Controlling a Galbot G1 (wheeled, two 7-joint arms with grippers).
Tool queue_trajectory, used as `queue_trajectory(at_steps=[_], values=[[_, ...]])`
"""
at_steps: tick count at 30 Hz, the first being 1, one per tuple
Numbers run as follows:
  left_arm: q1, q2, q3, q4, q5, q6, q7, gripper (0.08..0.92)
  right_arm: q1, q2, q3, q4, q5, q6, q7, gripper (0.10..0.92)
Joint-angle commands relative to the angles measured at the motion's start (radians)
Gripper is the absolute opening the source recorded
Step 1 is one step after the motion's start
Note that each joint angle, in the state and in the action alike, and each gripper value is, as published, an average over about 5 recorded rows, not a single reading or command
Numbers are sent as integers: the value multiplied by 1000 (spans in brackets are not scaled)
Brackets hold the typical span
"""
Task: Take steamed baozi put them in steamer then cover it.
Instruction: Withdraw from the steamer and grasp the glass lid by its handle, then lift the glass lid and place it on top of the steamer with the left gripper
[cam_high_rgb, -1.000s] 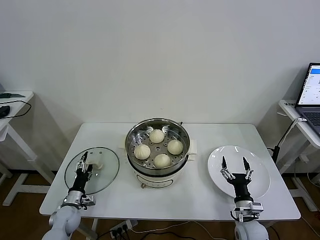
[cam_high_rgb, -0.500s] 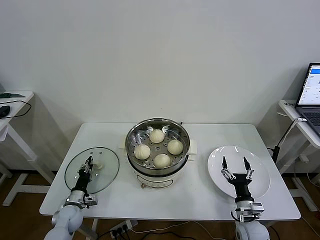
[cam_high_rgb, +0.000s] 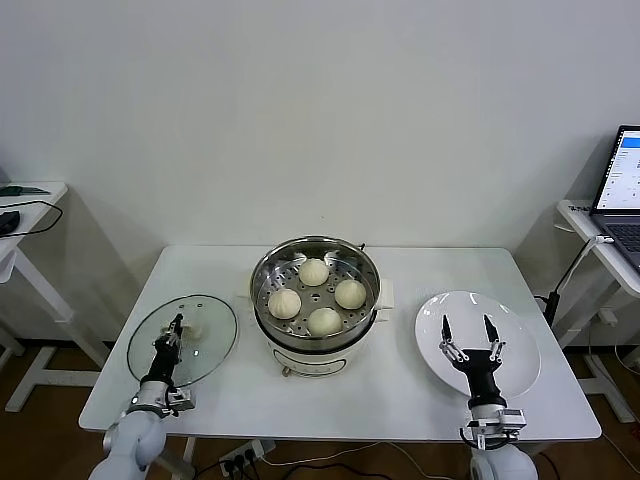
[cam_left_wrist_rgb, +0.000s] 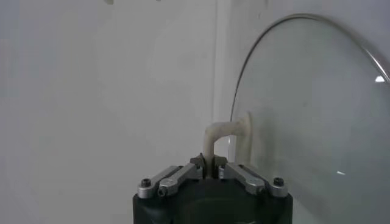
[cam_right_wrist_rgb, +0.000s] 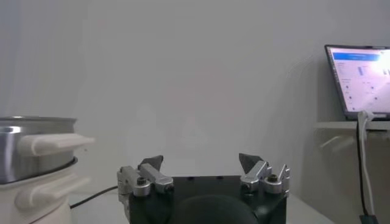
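Four baozi (cam_high_rgb: 316, 296) sit on the perforated tray inside the steamer (cam_high_rgb: 316, 262), a shiny steel pot on a cream base at the table's middle. The cover (cam_high_rgb: 205, 350), a clear glass lid with a metal rim, is at the table's left, lying flat. My left gripper (cam_high_rgb: 174, 325) is shut on the cover's white handle (cam_left_wrist_rgb: 223, 133), which shows clamped between the jaws in the left wrist view. My right gripper (cam_high_rgb: 465, 333) is open and empty above the white plate (cam_high_rgb: 520, 345) at the right. The steamer's side (cam_right_wrist_rgb: 33, 159) shows in the right wrist view.
The white table (cam_high_rgb: 420, 275) holds everything. A side table with a laptop (cam_high_rgb: 622, 180) and cables stands at the far right. Another side table (cam_high_rgb: 25, 195) is at the far left. A cord runs behind the steamer.
My left gripper has closed on the cover's handle. The right arm has barely moved.
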Motion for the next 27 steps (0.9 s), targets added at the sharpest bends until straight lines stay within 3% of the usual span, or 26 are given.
queue_trajectory(at_steps=[1, 11, 16, 21, 27], values=[[79, 37, -71, -267, -39, 35, 27, 190, -1, 4, -1, -2, -6, 1, 0, 823], [189, 109, -108, -695, -154, 198, 102, 190, 3, -9, -3, 1, -7, -1, 7, 823], [164, 126, -5, -879, -176, 333, 172, 190, -1, -12, 5, 8, -3, -1, 12, 823], [82, 139, 181, -952, -182, 436, 242, 190, -7, -17, 11, 17, 8, -3, 15, 823], [-44, 117, 423, -945, -163, 538, 316, 190, -3, -12, 19, 10, 10, -4, 15, 823]])
